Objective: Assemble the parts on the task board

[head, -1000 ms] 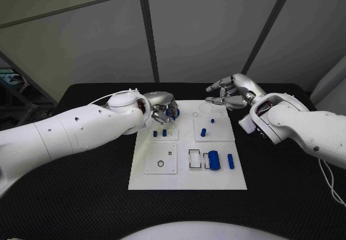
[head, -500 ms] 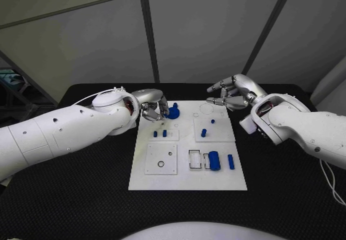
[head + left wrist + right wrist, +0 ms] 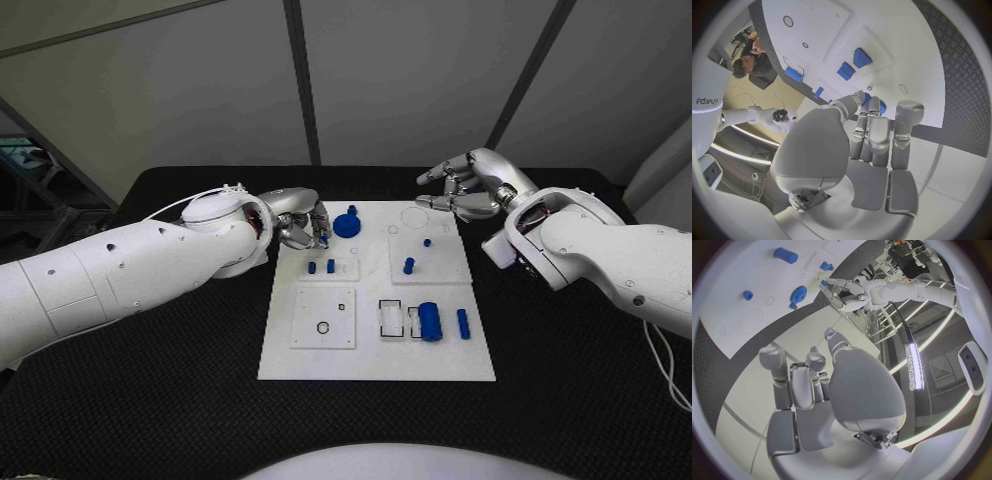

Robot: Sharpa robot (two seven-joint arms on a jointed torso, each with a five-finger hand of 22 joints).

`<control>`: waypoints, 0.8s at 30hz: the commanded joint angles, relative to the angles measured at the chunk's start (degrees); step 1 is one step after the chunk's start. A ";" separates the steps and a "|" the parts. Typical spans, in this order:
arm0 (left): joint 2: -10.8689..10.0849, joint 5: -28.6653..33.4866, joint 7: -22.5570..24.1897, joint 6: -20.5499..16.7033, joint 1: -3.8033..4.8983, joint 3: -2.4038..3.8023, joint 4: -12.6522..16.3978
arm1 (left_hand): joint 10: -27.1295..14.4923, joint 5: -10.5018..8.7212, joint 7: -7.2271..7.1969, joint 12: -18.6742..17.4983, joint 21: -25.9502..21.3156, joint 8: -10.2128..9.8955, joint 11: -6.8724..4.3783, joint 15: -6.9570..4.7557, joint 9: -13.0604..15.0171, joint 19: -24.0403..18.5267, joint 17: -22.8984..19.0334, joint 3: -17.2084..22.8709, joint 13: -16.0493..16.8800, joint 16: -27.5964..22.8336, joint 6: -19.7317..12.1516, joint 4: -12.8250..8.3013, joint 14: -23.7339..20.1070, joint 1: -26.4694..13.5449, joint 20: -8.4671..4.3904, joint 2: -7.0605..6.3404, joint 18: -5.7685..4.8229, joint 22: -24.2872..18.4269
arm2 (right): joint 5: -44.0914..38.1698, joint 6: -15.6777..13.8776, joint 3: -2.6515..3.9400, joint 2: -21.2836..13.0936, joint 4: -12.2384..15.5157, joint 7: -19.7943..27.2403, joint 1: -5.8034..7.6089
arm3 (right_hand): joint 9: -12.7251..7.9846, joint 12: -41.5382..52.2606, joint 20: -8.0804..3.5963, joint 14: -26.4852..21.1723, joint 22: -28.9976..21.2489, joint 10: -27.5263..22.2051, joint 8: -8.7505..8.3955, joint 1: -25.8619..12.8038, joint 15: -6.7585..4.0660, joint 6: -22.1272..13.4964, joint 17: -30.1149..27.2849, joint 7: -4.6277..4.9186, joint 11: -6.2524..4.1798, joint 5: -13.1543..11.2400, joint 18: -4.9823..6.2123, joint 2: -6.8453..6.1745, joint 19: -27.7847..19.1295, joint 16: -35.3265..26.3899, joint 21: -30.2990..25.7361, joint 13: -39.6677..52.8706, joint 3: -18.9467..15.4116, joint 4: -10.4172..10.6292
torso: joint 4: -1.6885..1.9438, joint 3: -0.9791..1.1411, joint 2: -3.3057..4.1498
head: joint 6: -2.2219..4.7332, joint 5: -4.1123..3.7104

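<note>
The task board (image 3: 375, 345) lay in the middle of the black table (image 3: 173, 400), and it serves here as the landmark. At the board's far left corner stood a blue gear-shaped part (image 3: 348, 224) with a stem pointing up, and the left hand (image 3: 300, 226) was just beside it, at the board's far left edge. From the head view I could tell that the fingers gripped a small blue part, not the gear; the left wrist view showed them curled in, with blue visible past their tips. The right hand (image 3: 469, 190) hovered off the board's far right corner, fingers curled loosely and apart, holding nothing.

Nearer the board's middle stood 2 small blue pegs (image 3: 320, 267) side by side, with 2 more pegs (image 3: 408, 265) to their right. A thick blue cylinder (image 3: 428, 321) and a thin blue bar (image 3: 462, 322) lay on the board's near right part.

The step in hand looked like moving the small blue part near the far left corner. The next move probably called for setting it in place, then bringing the left hand toward another loose part, likely the cylinder or bar.
</note>
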 commanded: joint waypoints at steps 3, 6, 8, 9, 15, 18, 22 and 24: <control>0.35 0.61 -0.51 0.77 -0.07 0.05 -0.62 | 0.30 -0.15 0.11 -0.26 0.28 -0.38 -0.05 0.15 0.04 0.28 -0.05 0.41 0.05 -0.25 0.41 0.00 -0.22 -0.45 0.03 0.00 0.26 0.05 | 0.11 0.20 0.04 -0.07 0.13 0.24 0.07 | 0.01 0.07 -0.08 1.84 -0.05 0.00 0.39 0.11 -0.43 -0.10 0.05 0.05 -0.19 0.20 0.74 0.28 0.02 -0.38 -0.28 0.07 0.33 0.05 | -0.07 0.04 0.03 | 0.03 -0.14; 0.53 0.60 -0.63 1.16 -0.13 0.04 -0.86 | 0.32 -0.14 0.11 -0.32 0.37 -0.42 -0.06 0.15 0.03 0.31 -0.15 0.47 0.05 -0.30 0.42 -0.04 -0.26 -0.44 0.03 0.00 0.25 0.13 | 0.10 0.19 0.04 -0.11 0.15 0.23 0.07 | 0.01 0.07 -0.08 1.84 -0.05 0.00 0.39 0.11 -0.43 -0.10 0.05 0.05 -0.19 0.20 0.74 0.28 0.02 -0.38 -0.28 0.07 0.33 0.05 | -0.02 0.02 0.01 | -0.02 -0.19; 0.64 0.60 -0.68 1.36 -0.16 0.04 -0.95 | 0.32 -0.14 0.11 -0.32 0.37 -0.42 -0.06 0.15 0.03 0.31 -0.15 0.47 0.05 -0.30 0.42 -0.04 -0.26 -0.44 0.03 0.00 0.25 0.13 | 0.10 0.18 0.04 -0.12 0.16 0.22 0.07 | 0.01 0.07 -0.08 1.84 -0.05 0.00 0.39 0.11 -0.43 -0.10 0.05 0.05 -0.19 0.20 0.74 0.28 0.02 -0.38 -0.28 0.07 0.33 0.05 | 0.01 0.00 0.00 | -0.04 -0.18; 0.69 0.60 -0.70 1.46 -0.17 0.04 -0.99 | 0.32 -0.14 0.11 -0.32 0.37 -0.42 -0.06 0.15 0.03 0.31 -0.15 0.47 0.05 -0.30 0.42 -0.04 -0.26 -0.44 0.03 0.00 0.25 0.13 | 0.10 0.19 0.04 -0.12 0.16 0.22 0.07 | 0.01 0.07 -0.08 1.84 -0.05 0.00 0.39 0.11 -0.43 -0.10 0.05 0.05 -0.19 0.20 0.74 0.28 0.02 -0.38 -0.28 0.07 0.33 0.05 | 0.01 0.01 0.01 | -0.03 -0.19; 1.06 0.60 -0.72 1.92 -0.21 0.04 -1.22 | 0.32 -0.14 0.11 -0.32 0.37 -0.42 -0.06 0.15 0.03 0.31 -0.15 0.47 0.05 -0.30 0.42 -0.04 -0.26 -0.44 0.03 0.00 0.25 0.13 | 0.09 0.20 0.04 -0.06 0.14 0.23 0.07 | 0.01 0.07 -0.08 1.84 -0.05 0.00 0.39 0.11 -0.43 -0.10 0.05 0.05 -0.19 0.20 0.74 0.28 0.02 -0.38 -0.28 0.07 0.33 0.05 | -0.03 0.02 0.04 | -0.05 -0.18; 1.28 0.60 -0.72 2.30 -0.23 0.04 -1.37 | 0.32 -0.14 0.11 -0.32 0.37 -0.42 -0.06 0.15 0.03 0.31 -0.15 0.47 0.05 -0.30 0.42 -0.04 -0.26 -0.44 0.03 0.00 0.25 0.13 | 0.09 0.20 0.04 -0.05 0.13 0.24 0.07 | 0.01 0.07 -0.08 1.84 -0.05 0.00 0.39 0.11 -0.43 -0.10 0.05 0.05 -0.19 0.20 0.74 0.28 0.02 -0.38 -0.28 0.07 0.33 0.05 | -0.06 0.00 0.05 | -0.07 -0.20; 1.47 0.60 -0.75 3.09 -0.24 0.03 -1.52 | 0.37 -0.13 0.10 -0.40 0.26 -0.49 -0.06 0.14 0.03 0.25 -0.36 0.56 0.06 -0.38 0.45 -0.11 -0.32 -0.43 0.03 0.02 0.27 0.08 | 0.09 0.20 0.04 -0.05 0.14 0.24 0.07 | 0.01 0.07 -0.08 1.84 -0.05 0.00 0.39 0.11 -0.43 -0.10 0.05 0.05 -0.19 0.20 0.74 0.28 0.02 -0.38 -0.28 0.07 0.33 0.05 | -0.04 0.01 0.04 | -0.11 -0.23; 1.53 0.60 -0.81 3.35 -0.24 0.03 -1.59 | 0.37 -0.13 0.10 -0.42 0.28 -0.51 -0.06 0.14 0.03 0.25 -0.37 0.57 0.06 -0.39 0.45 -0.12 -0.33 -0.43 0.03 0.00 0.27 0.10 | 0.09 0.19 0.04 -0.06 0.15 0.24 0.07 | 0.01 0.07 -0.08 1.84 -0.05 0.00 0.39 0.11 -0.43 -0.10 0.05 0.05 -0.19 0.20 0.74 0.28 0.02 -0.38 -0.28 0.07 0.33 0.05 | -0.02 0.01 0.06 | -0.09 -0.30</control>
